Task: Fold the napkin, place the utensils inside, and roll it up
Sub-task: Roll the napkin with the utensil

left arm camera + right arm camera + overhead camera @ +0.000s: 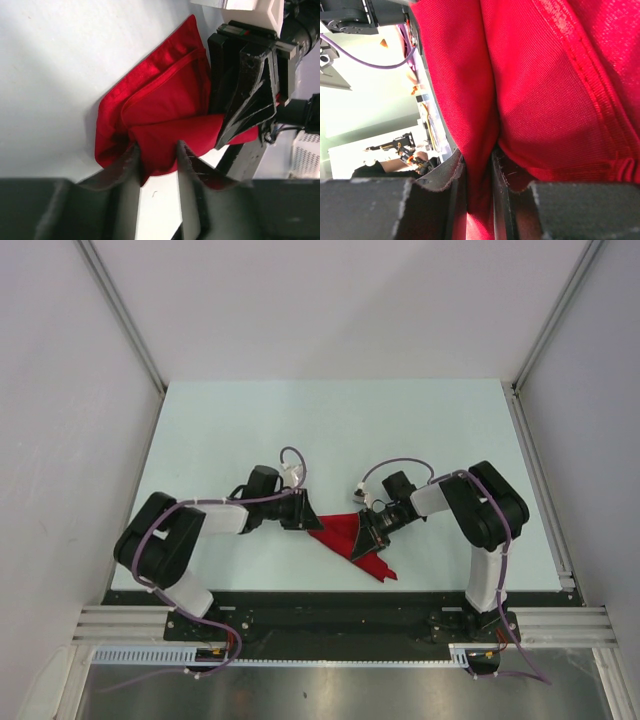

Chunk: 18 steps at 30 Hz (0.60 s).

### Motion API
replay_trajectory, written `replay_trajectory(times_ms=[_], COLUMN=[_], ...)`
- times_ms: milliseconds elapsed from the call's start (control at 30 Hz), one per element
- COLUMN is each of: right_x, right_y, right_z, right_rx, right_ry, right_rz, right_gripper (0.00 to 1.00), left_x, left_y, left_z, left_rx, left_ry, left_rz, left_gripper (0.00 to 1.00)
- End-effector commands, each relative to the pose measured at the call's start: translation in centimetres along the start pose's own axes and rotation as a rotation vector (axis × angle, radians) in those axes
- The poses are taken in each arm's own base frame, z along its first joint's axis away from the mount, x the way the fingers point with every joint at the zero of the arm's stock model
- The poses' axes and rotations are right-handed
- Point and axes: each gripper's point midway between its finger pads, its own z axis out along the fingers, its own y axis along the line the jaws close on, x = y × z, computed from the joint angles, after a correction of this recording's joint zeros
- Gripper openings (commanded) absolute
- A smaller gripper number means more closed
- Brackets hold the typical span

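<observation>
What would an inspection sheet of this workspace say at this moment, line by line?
Surface: pale table, no stain seen.
Job's things: red napkin bunched near the front edge, between the two arms; utensils not seen in any view.
Clutter: nothing seen.
Grippers: left gripper has its jaws apart, with the napkin's edge between its fingertips; right gripper is shut on a fold of the napkin.
Cables: purple cables loop above both wrists, apart from the napkin.
Surroundings: white walls on three sides; metal frame posts at the table's far corners.
</observation>
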Motion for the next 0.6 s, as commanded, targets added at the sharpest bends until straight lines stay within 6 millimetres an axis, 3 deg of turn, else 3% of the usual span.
replay_trajectory(times_ms=[0, 67, 100, 200, 367, 400, 433, 500, 533, 567], right_x=[-0.3, -0.7, -1.1, -2.3, -4.7, -5.1, -5.6, -6.0, -5.5, -6.5], right_y=[-2.5, -2.2, -1.8, -0.3, 2.4, 1.9, 3.1, 2.2, 3.0, 3.3], right_z=[0.1, -0.2, -0.4, -1.4, -3.8, -4.2, -5.0, -5.8, -4.9, -6.1], right_rx=[0.103, 0.107, 0.113, 0.149, 0.263, 0.352, 0.399, 0.575, 0.618, 0.729], right_ry=[-0.017, -0.024, -0.034, -0.07, -0.186, -0.212, -0.255, -0.292, -0.284, -0.348], right_rz=[0.009, 0.001, -0.012, -0.059, -0.18, -0.212, -0.279, -0.367, -0.437, -0.518], right_gripper=[0.26, 0.3, 0.38, 0.55, 0.65, 0.67, 0.68, 0.7, 0.7, 0.71], left_x=[-0.3, -0.2, -0.7, -1.3, -1.4, -1.5, -1.5, -1.7, -1.6, -1.5], left_y=[-1.3, -0.6, -0.5, -0.4, 0.2, 0.3, 0.5, 0.5, 0.5, 0.6], left_z=[0.6, 0.6, 0.7, 1.0, 1.6, 1.7, 1.8, 1.9, 2.0, 2.0], left_rx=[0.044, 0.004, -0.011, -0.024, -0.051, -0.053, -0.058, -0.058, -0.057, -0.058], left_ry=[0.014, 0.029, 0.022, 0.027, 0.063, 0.063, 0.07, 0.075, 0.081, 0.091], left_rz=[0.036, 0.029, 0.031, 0.018, -0.022, -0.022, -0.029, -0.028, -0.027, -0.033], left_gripper=[0.16, 0.05, 0.0, 0.0, 0.0, 0.0, 0.0, 0.0, 0.0, 0.0])
